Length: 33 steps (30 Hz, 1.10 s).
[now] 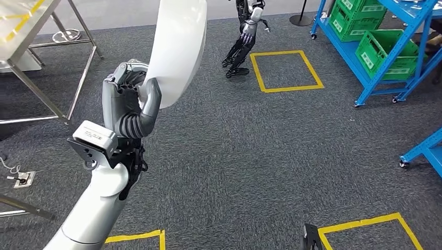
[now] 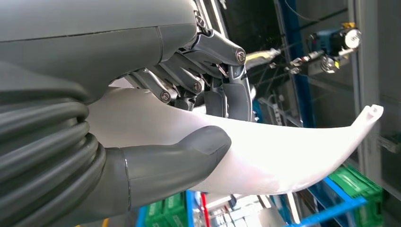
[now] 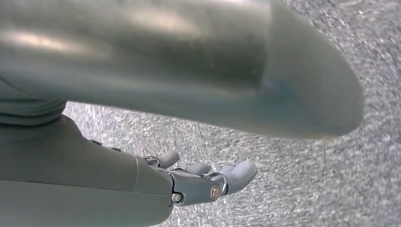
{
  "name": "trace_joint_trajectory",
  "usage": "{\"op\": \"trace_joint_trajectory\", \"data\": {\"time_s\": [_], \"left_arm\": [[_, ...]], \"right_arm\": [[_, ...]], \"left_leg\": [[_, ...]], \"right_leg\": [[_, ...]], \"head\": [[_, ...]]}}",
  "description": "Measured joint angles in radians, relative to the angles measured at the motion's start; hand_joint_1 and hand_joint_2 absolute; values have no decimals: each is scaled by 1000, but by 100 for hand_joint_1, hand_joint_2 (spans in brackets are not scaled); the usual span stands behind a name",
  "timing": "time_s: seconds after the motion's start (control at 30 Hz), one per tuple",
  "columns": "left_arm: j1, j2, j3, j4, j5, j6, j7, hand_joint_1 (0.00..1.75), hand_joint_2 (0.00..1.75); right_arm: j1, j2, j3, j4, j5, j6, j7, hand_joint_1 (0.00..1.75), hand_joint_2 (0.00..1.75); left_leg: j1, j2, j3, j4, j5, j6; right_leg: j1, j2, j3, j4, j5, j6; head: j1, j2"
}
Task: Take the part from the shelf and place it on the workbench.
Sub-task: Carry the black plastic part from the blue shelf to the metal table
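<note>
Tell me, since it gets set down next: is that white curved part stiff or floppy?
Probably stiff: the white curved part keeps its shape past the left hand. Its glossy surface looks slippery. Held near one end, it may swing or tip.

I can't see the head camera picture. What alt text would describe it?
The robot's left hand holds up a curved white part above grey carpet marked with yellow tape squares. A blue shelf with green crates stands at the right, a metal table frame at the left.
</note>
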Motion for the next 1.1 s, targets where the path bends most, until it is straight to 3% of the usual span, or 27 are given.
{"op": "trace_joint_trajectory", "data": {"time_s": [0.03, 0.07, 0.1, 0.2, 0.27, 0.33, 0.4, 0.47, 0.5, 0.53, 0.57, 0.6, 0.67, 0.7, 0.77, 0.83, 0.9, 0.97, 1.0, 1.07, 1.1], "left_arm": [[1, 2, 0, 1, 1, 0, 0, 175, 175], [2, 4, 0, 2, 1, 0, 1, 175, 175], [3, 5, 0, 3, 2, 0, 2, 175, 175], [2, 5, 0, 3, 3, 0, 4, 175, 175], [1, 4, 0, 3, 4, 0, 5, 175, 175], [1, 4, 0, 0, 5, 0, 7, 175, 175], [-2, 2, 0, -3, 5, 0, 8, 175, 175], [-5, -2, 0, -5, 5, -1, 10, 175, 175], [-4, -4, 0, -4, 5, -1, 12, 175, 175], [-3, -4, 0, -4, 5, -1, 12, 175, 175], [-1, -4, 0, -3, 5, -2, 12, 175, 175], [-1, -4, 0, -2, 5, -2, 12, 175, 175], [-1, -5, 0, -2, 5, -2, 13, 175, 175], [-1, -5, 0, -3, 5, -2, 14, 175, 175], [-1, -5, 0, -3, 5, -2, 16, 175, 175], [-1, -4, 0, -4, 4, -2, 19, 175, 175], [-2, -3, 0, -9, 4, -1, 21, 175, 175], [-1, -2, 0, -12, 3, -1, 23, 175, 175], [0, -2, 0, -13, 3, -1, 24, 175, 175], [6, -1, 0, -13, 2, -1, 26, 175, 175], [7, -1, 0, -13, 2, -1, 27, 175, 175]], "right_arm": [[1, 0, 0, 0, 1, 0, 0, 0, 0], [1, 0, 0, 0, 2, 1, -1, 0, 0], [0, 0, 0, 0, 2, 1, -1, 0, 0], [0, 0, 0, 0, 4, 1, -4, 0, 0], [0, 0, 0, 0, 4, 1, -6, 0, 0], [-3, 2, 0, 0, 5, 1, -7, 0, 0], [-5, 4, 1, -1, 5, 0, -10, 0, 0], [-4, 5, 1, -2, 5, 0, -12, 0, 0], [-2, 5, 1, -1, 5, -1, -12, 0, 0], [-1, 5, 1, -1, 5, -2, -12, 0, 0], [0, 5, 1, -1, 5, -3, -12, 0, 0], [0, 5, 1, -1, 5, -3, -13, 0, 0], [0, 5, 1, -2, 5, -3, -14, 0, 0], [-1, 5, 1, -2, 5, -3, -15, 0, 0], [-1, 6, 1, -2, 6, -3, -17, 0, 0], [-2, 6, 1, -2, 8, -3, -18, 0, 0], [-4, 8, 1, -2, 8, -5, -19, 0, 0], [-3, 9, 1, -3, 8, -7, -19, 0, 0], [-1, 9, 1, -3, 8, -8, -19, 0, 0], [0, 9, 1, -3, 7, -9, -19, 0, 0], [0, 9, 1, -3, 6, -9, -19, 0, 0]], "left_leg": [[3, 4, -22, 44, -12, -2], [5, 6, -26, 53, -5, -4], [7, 11, -8, 17, 21, -4], [4, 56, 97, -179, 98, 3], [-4, 63, 117, -219, 100, 16], [-5, 43, 118, -223, 104, 30], [-2, 25, 123, -231, 109, 44], [1, 8, 125, -234, 111, 52], [0, -3, 124, -233, 111, 54], [-1, -14, 123, -232, 111, 55], [-1, -27, 123, -230, 111, 55], [-2, -39, 123, -228, 110, 54], [0, -62, 123, -223, 108, 51], [-1, -72, 120, -220, 107, 47], [0, -90, 115, -218, 108, 36], [1, -104, 110, -223, 112, 23], [-2, -73, 98, -201, 96, 13], [-3, -18, 53, -102, 41, 7], [-1, -3, 20, -33, 10, 5], [2, 6, -23, 56, -15, 1], [3, 9, -17, 46, 0, 1]], "right_leg": [[0, -11, 0, 0, -1, -1], [0, -22, 0, 0, -2, 0], [0, -34, 2, 0, -3, 1], [4, -60, 10, 2, -11, 13], [7, -74, 14, 2, -15, 24], [4, -84, 20, 2, -18, 37], [-2, -55, 10, 35, -43, 47], [-3, -6, -40, 142, -99, 52], [-3, 6, -75, 209, -125, 53], [-2, 11, -103, 258, -138, 52], [-1, 13, -116, 274, -130, 51], [0, 15, -109, 251, -104, 49], [-2, 38, -56, 125, -32, 43], [-2, 55, -30, 66, -10, 40], [0, 73, -7, 13, 0, 35], [1, 57, -6, 8, 2, 27], [-3, 39, -3, 1, 6, 14], [-2, 18, 0, -3, 7, 4], [-1, 7, 0, -3, 6, 1], [0, -16, 0, -3, 4, 0], [0, -26, 1, -3, 4, 0]], "head": [[0, 0], [0, 0], [0, 0], [0, 0], [2, 0], [3, 0], [5, 0], [9, 0], [12, 0], [13, 0], [14, 0], [14, 0], [13, 0], [13, 0], [13, 0], [14, 0], [9, 0], [3, 0], [1, 0], [0, 0], [0, 0]]}}
